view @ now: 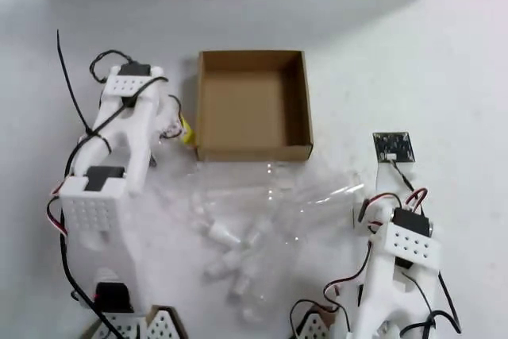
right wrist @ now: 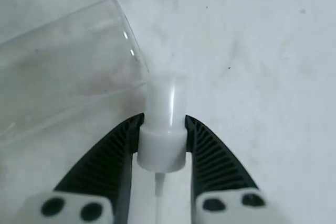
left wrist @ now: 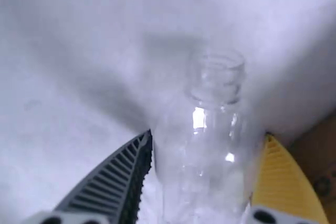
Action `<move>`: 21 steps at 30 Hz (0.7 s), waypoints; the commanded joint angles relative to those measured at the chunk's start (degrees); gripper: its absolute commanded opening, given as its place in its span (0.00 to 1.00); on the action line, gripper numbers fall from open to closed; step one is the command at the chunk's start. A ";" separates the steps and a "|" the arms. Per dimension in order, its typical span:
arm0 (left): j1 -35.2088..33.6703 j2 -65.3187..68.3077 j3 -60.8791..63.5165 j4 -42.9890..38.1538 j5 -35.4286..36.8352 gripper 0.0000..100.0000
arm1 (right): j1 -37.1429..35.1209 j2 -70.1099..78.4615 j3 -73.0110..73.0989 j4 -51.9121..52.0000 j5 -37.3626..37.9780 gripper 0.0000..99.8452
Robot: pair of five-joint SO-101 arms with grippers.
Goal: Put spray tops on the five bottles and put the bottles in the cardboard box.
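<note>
The right gripper (right wrist: 163,123) has its black jaws clamped on the white collar of a spray top (right wrist: 161,148), whose long axis runs out along the jaws: head outward, thin tube back toward the wrist. A lying bottle (right wrist: 63,72) ends just beside that head; whether they touch I cannot tell. The left gripper (left wrist: 207,139) grips a clear bottle (left wrist: 215,103) between its grey and yellow jaws, with the bottle's axis pointing out from the jaws and its threaded mouth uncapped. This gripper sits just beside the left near corner of the box (view: 252,151). A pile (view: 238,244) of loose bottles and tops lies between the arms, near the box's front wall, on the white table (view: 397,53).
</note>
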 commanded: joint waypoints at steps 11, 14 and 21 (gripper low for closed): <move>2.68 -2.68 -10.81 5.80 -7.65 0.02 | -0.48 -0.92 -0.35 -0.75 0.53 0.02; 2.95 -7.60 -10.29 7.82 -10.55 0.02 | -0.40 -1.19 -0.35 -1.27 0.09 0.02; 3.12 -26.24 3.08 4.40 -21.54 0.02 | -0.48 -1.27 -8.09 2.86 0.53 0.02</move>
